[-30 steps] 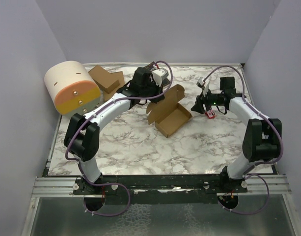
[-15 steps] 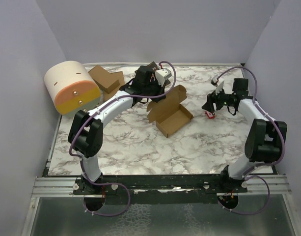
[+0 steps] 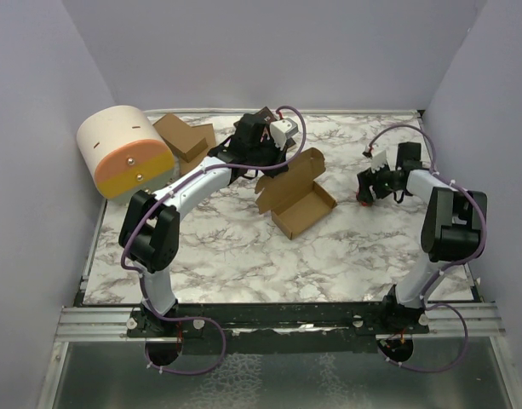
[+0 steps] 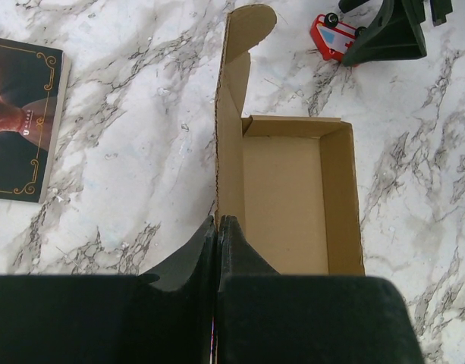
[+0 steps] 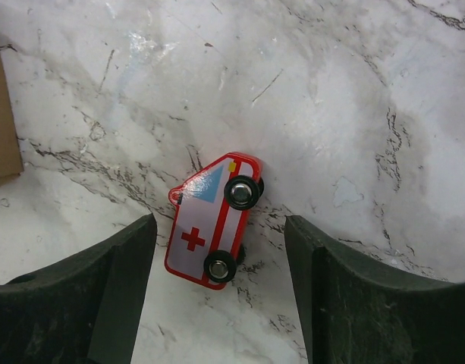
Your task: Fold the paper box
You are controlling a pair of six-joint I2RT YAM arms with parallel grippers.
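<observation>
Now | left gripper (image 4: 218, 235) extended forward, pinched shut on paper box (image 4: 281, 197) lid | right gripper (image 5: 218, 220) low, spread wide astride toy ambulance (image 5: 198, 235)

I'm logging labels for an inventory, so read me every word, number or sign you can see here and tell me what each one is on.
A red cross sign, no words: on the white side of the toy ambulance.
Small pale lettering: on the dark-covered book, too small to read.
No print: the paper box is plain brown cardboard.
No other words or numbers can be read in any view.
</observation>
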